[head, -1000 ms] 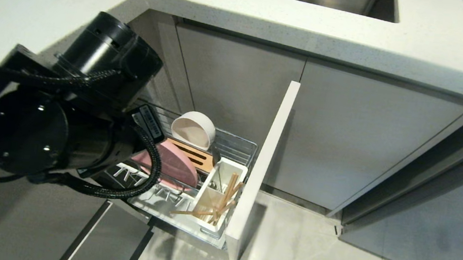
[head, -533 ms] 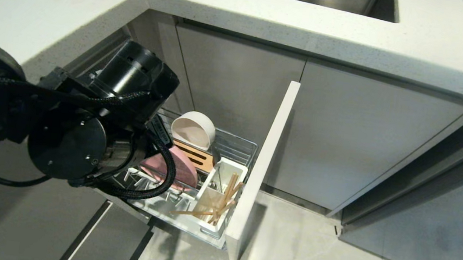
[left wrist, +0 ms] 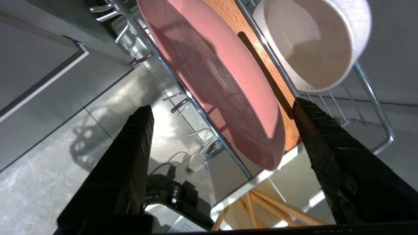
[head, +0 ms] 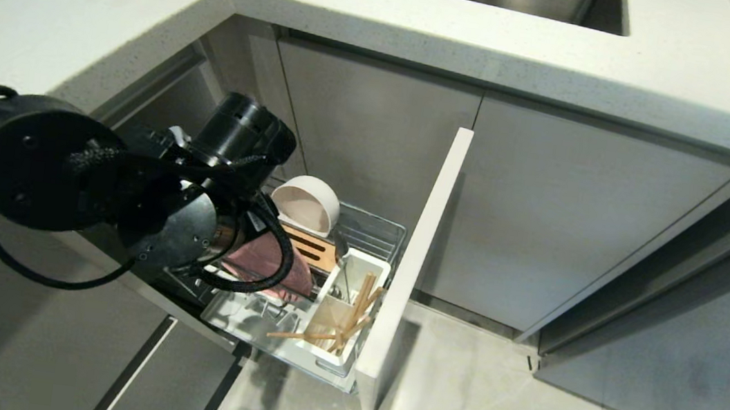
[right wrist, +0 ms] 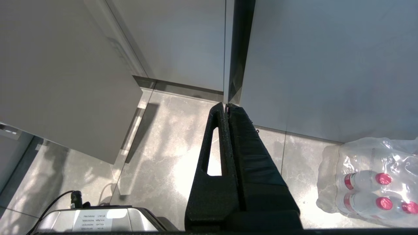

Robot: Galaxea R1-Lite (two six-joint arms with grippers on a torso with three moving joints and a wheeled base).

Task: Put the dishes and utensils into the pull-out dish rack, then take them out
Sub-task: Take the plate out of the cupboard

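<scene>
Left gripper [left wrist: 222, 114]: spread wide, empty, one black finger on each side of the pink plate's lower edge; low over the near part of the rack, poised as for letting go or taking hold of a dish stood on edge.
Right gripper [right wrist: 227, 107]: closed flat, empty, hanging over the grey floor beside a wrapped pack of red-capped bottles [right wrist: 372, 182]; parked clear of the work.
Pull-out chrome wire dish rack [head: 372, 228]: drawn fully out from under the white table [head: 497, 37], fixed behind its pale cabinet front [head: 418, 253]; open this far, probably so the arm can reach in from above.
Small off-white round bowl [head: 304, 204]: tipped on its side at the far end of the rack, mouth facing the near end, leaning at the slotted bamboo strip [head: 311, 246]; on edge to drain and to leave room.
Flat pink round plate [left wrist: 212, 78]: upright on its rim between the wires, just beside the bamboo strip; among the task's own dishes.
Light-wooden chopsticks [head: 351, 315]: standing askew in the white plastic utensil cup [head: 353, 301] at the near right corner, one stick lying out across the white tray.
Dark grey spoon: likely the dark shape inside the cup, too hidden to be sure.
Stage, as judged: rack appears loaded.
</scene>
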